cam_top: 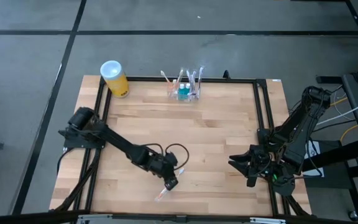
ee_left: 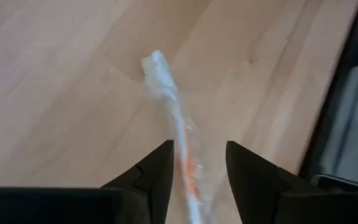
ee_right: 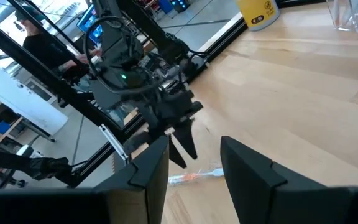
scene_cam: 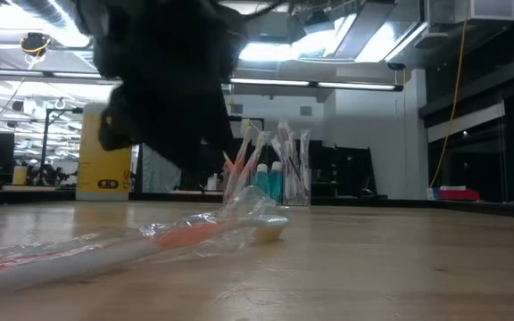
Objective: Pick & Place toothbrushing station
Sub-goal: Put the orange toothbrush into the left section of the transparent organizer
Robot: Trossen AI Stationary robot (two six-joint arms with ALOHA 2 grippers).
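The toothbrushing station (cam_top: 185, 87), a clear low holder with toothbrushes standing in it, rests at the table's far edge; it also shows in the low view (scene_cam: 275, 174). A toothbrush in a clear wrapper (cam_top: 164, 193) lies flat on the wood near the front edge. My left gripper (cam_top: 171, 182) hangs open just over it, pointing steeply down. In the left wrist view the wrapped toothbrush (ee_left: 166, 99) runs between the two fingers of my left gripper (ee_left: 199, 144), and no touch shows. My right gripper (cam_top: 241, 165) waits open at the right, holding nothing.
A yellow canister with a white top (cam_top: 114, 78) stands at the table's far left corner. A black frame rail (cam_top: 166, 79) runs around the wooden top. Bare wood lies between the two arms. People and desks show in the room beyond.
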